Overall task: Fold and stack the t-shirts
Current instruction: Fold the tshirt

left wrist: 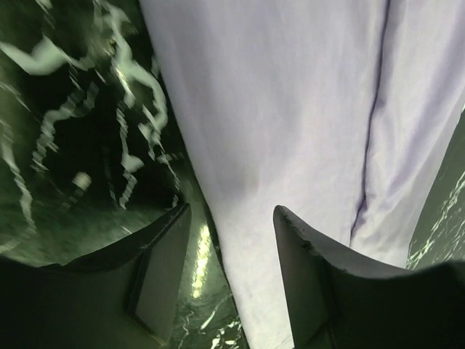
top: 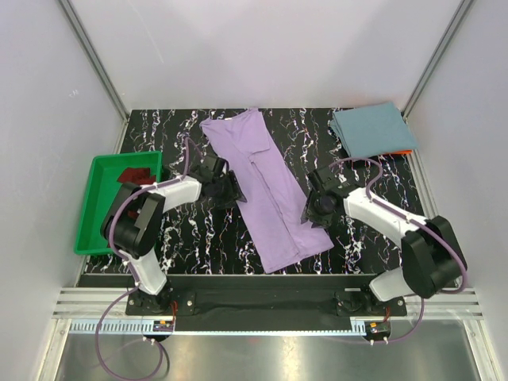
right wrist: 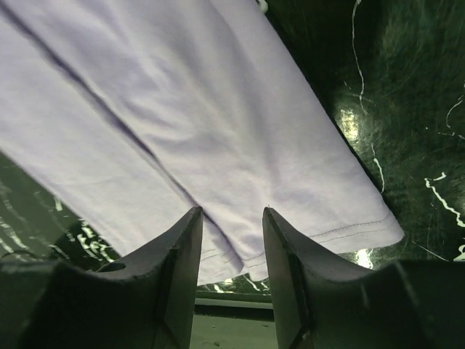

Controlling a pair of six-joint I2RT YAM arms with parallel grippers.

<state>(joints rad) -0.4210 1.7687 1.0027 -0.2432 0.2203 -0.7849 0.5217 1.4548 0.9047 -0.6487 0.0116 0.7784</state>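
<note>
The long soft cloth t-shirt [top: 266, 186] in the middle is light purple and plain. A thin darker purple line [left wrist: 372, 123] runs down it in the left wrist view. The folded soft cloth t-shirt [top: 371, 129] at the far right corner is a dusty blue-green, and it is plain too. A little bit of bright orange [top: 406, 151] peeks out at its edge. The flat plastic tray [top: 89, 214] is bright green. The bunched cloth t-shirt [top: 135, 175] in it is dark red. The hard table top [top: 159, 131] is black with thin white wiggly lines, like marble. The left robot arm [top: 171, 193] and the right robot arm [top: 373, 210] are white with black parts. Thin purple cables [top: 361, 159] run along them.
</note>
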